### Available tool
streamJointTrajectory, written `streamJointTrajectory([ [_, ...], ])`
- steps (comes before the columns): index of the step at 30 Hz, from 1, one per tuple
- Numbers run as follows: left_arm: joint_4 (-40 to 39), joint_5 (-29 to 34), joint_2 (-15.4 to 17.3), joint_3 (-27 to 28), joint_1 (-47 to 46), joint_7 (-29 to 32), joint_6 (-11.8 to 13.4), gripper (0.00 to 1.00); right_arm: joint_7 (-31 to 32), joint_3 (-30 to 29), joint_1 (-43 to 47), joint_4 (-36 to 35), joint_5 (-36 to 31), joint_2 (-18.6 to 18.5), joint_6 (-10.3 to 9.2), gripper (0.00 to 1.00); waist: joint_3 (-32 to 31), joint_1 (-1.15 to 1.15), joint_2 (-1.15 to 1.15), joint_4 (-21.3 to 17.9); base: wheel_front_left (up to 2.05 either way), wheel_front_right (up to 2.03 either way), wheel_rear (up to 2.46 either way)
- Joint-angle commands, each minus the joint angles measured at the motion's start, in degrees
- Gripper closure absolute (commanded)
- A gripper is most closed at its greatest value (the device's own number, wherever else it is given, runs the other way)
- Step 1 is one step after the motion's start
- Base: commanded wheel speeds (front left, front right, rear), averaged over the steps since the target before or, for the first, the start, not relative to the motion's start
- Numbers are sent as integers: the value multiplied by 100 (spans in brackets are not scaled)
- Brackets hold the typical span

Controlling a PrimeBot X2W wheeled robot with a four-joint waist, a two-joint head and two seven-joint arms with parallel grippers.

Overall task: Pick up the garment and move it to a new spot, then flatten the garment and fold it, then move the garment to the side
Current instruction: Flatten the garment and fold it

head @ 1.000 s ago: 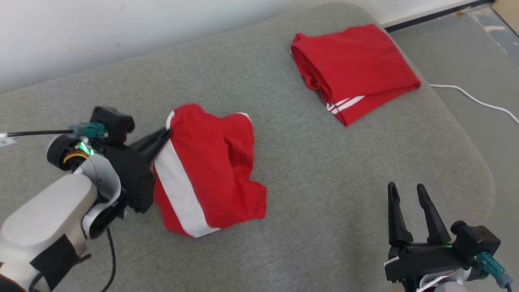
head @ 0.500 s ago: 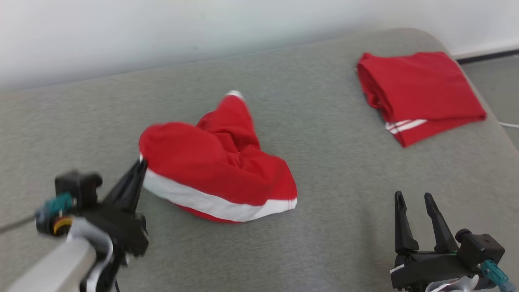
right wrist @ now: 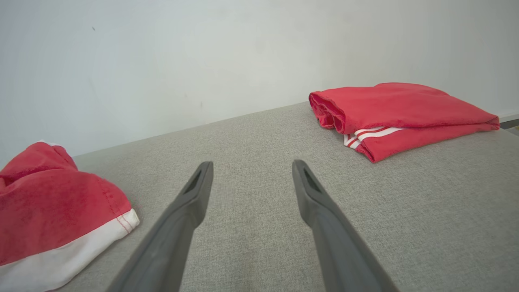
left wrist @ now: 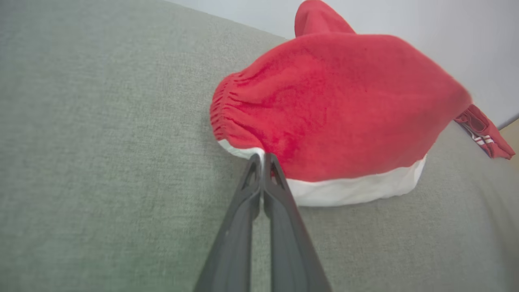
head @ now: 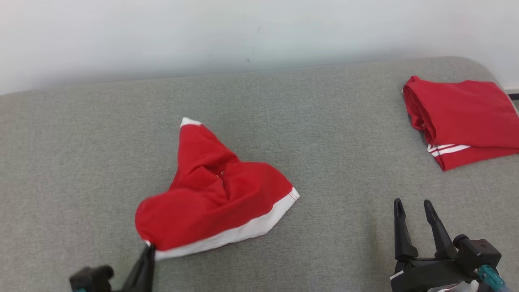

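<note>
The garment (head: 211, 198) is a crumpled red piece with a white band, lying on the grey cushion (head: 324, 142) near its middle. My left gripper (head: 148, 248) at the bottom left is shut on the garment's near-left corner, at the white band. In the left wrist view the closed fingers (left wrist: 263, 160) pinch the white edge of the garment (left wrist: 336, 101). My right gripper (head: 413, 205) stands open at the lower right, apart from the garment, with nothing between its fingers. In the right wrist view the garment (right wrist: 52, 211) lies at the far left of the open right gripper (right wrist: 251, 167).
A second red garment (head: 462, 113) with white stripes lies folded at the cushion's far right; in the right wrist view this folded garment (right wrist: 397, 113) sits at the upper right. A pale wall (head: 243, 32) runs behind the cushion.
The camera has swung, shifting the whole picture. My left gripper has dragged the garment's corner toward me, and the cloth has stretched out and turned. The right gripper stays open.
</note>
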Motion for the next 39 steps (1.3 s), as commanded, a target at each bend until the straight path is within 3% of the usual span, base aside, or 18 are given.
streamJointTrajectory([
  [1, 61, 65, -87, 51, 95, -15, -48, 100, -1, 2, -16, -3, -39, -1, -15, 0, -32, 1, 0, 33, 0, 0, 0],
  [4, 272, 311, -301, 175, 220, -15, -202, 100, -1, 3, -4, 21, -52, -1, -15, 0, -61, 1, 0, 47, 0, 0, 0],
  [5, 331, 388, -365, 231, 242, -15, -243, 96, -1, 0, 5, 35, -57, -1, -15, 0, -80, 1, 0, 52, 0, 0, 0],
  [6, 344, 510, -427, 323, 253, -15, -252, 56, -2, -5, 18, 45, -62, -1, -15, 0, -98, 1, 0, 59, 0, 0, 0],
  [7, 348, 625, -492, 427, 264, -15, -282, 0, -2, -11, 30, 49, -51, -1, -15, 0, -120, 1, 0, 67, 0, 0, 0],
  [18, -494, 2185, -1017, 2028, 539, -16, -582, 0, -1, -52, 173, 74, -152, -1, -15, 0, -430, 1, 0, 239, 0, 0, 0],
  [25, -984, 3176, -1305, 2701, 929, -16, -804, 0, 12, -29, 304, 57, -203, -1, -15, 0, -669, 1, 0, 314, 0, 0, 0],
  [39, -1165, 3568, -1628, 3437, 1529, -16, -1164, 0, 77, -40, 517, -48, -177, -1, -15, 0, -901, 1, 0, 441, 0, 0, 0],
])
